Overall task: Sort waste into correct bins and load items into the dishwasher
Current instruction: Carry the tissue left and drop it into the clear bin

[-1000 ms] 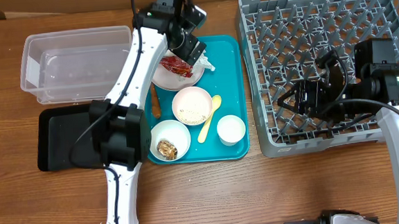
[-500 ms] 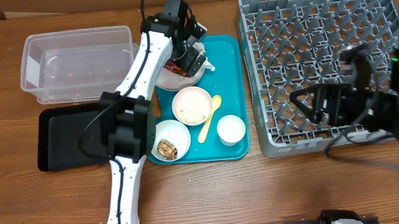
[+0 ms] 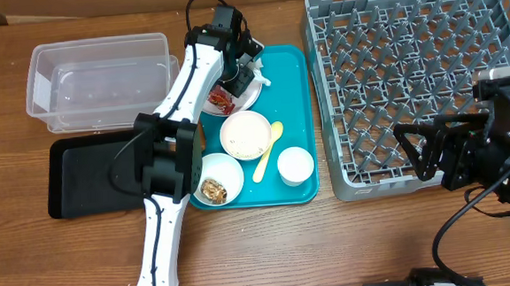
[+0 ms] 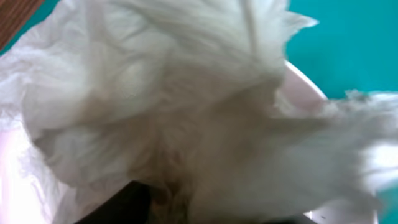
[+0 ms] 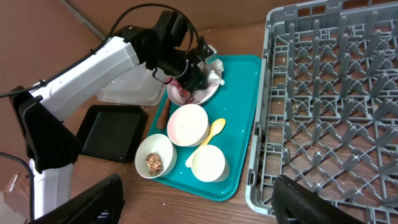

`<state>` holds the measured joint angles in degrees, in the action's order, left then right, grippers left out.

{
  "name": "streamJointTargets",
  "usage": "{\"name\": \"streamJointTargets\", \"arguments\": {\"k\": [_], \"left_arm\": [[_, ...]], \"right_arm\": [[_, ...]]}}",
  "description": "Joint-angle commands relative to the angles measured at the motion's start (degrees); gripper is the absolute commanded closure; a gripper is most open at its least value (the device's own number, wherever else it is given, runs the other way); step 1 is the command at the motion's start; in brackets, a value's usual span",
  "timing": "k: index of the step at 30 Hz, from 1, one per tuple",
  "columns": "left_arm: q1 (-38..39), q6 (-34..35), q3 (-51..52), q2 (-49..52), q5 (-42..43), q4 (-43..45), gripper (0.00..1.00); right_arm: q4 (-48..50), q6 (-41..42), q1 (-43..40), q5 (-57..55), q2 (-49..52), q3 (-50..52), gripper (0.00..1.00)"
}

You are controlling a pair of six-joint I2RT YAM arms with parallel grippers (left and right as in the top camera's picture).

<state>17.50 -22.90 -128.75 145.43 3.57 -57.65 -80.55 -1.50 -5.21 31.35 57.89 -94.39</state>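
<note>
Two white-pink bowls (image 3: 245,135) (image 3: 217,179) sit on the teal tray (image 3: 296,87), both on the robot's side of the left gripper (image 3: 241,66). The nearer one holds one brown food lump (image 3: 212,190). One plate (image 3: 235,105) lies directly under that gripper's fingers, carrying one red wrapper (image 3: 221,97) with white tissue (image 4: 186,93). The tissue fills the wrist view, and these fingers are apart, though I cannot tell whether they are closing on it. One yellow spoon (image 3: 268,151) and one small cup (image 3: 295,166) rest to the right of the bowls. One thin brown stick (image 3: 198,129) lies at the tray's edge. Two bins, one clear tub (image 3: 100,81) and one black tray (image 3: 84,176), stand on the outer side of the left arm. The right gripper (image 3: 411,151) hangs with fingers spread wide and holding nothing, above the near part of the one grey rack (image 3: 409,54).
</note>
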Motion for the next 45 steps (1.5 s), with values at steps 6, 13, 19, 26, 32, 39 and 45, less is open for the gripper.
{"name": "streamJointTargets", "arguments": {"k": [6,13,19,26,32,39,45], "left_arm": [[-0.44,5.46,-1.66,2.34,-0.39,-1.07,0.96],[-0.44,11.54,-15.26,1.60,2.62,-10.43,0.96],[-0.72,15.98,-33.16,1.57,5.49,-19.76,0.96],[-4.66,21.18,-51.19,-0.66,0.68,-34.32,0.96],[-13.55,24.13,-51.21,-3.28,-2.25,-39.15,0.96],[-24.17,25.75,-50.31,-3.23,-2.36,-38.51,0.96],[-27.12,24.50,-42.51,-3.23,-2.10,-38.01,0.96]], "right_arm": [[0.15,-0.28,-0.11,-0.48,-0.35,-0.52,0.22],[0.13,-0.28,-0.11,-0.90,-0.35,-0.52,0.23],[0.04,-0.26,-0.11,-0.87,-0.35,-0.52,0.25],[-1.01,-0.26,-0.11,-0.87,-0.35,-0.52,0.26],[-1.01,-0.26,-0.11,-0.87,-0.35,-0.52,0.27],[-1.01,-0.26,-0.11,-0.87,-0.35,-0.52,0.27],[-0.37,-0.26,-0.11,-0.87,0.00,-0.52,0.27]]}}
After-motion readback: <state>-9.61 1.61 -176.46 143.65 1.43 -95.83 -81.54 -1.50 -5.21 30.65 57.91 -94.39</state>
